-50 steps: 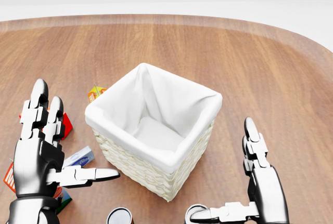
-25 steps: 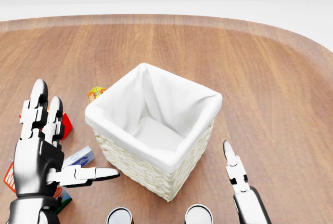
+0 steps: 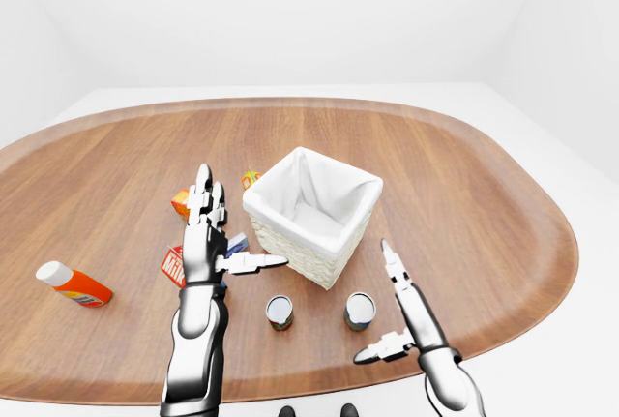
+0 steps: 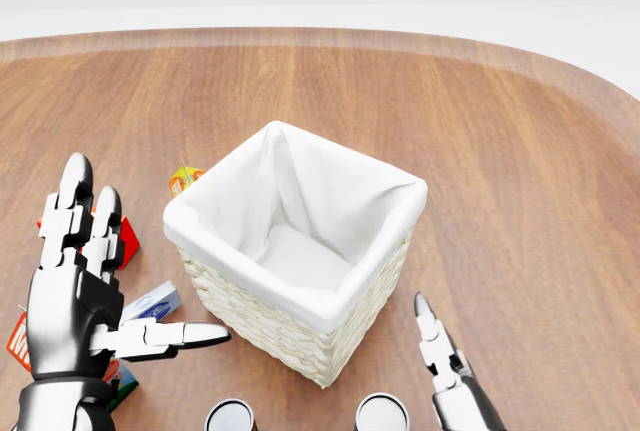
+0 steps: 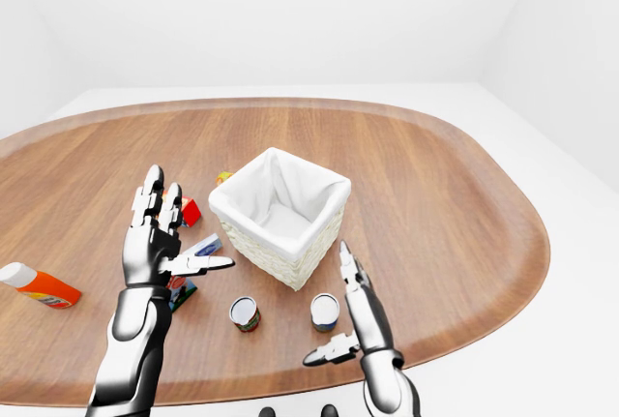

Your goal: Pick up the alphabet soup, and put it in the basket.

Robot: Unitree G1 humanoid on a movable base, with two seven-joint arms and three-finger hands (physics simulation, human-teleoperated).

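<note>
Apparently the upright alphabet soup [image 3: 360,310] stood just left of the splayed, empty right hand [image 3: 404,312] (the open, empty left hand [image 3: 206,240] hovered farther off).

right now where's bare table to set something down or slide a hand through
Bare wood lies right of the basket out to the table rim, and above it. Crowded: boxes under the left hand, two cans below the basket, beside the right hand.

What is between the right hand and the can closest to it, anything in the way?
Nothing visible. The right hand hangs open just right of the nearer can, with only bare table between. The basket stands above it in the left-eye view.
</note>
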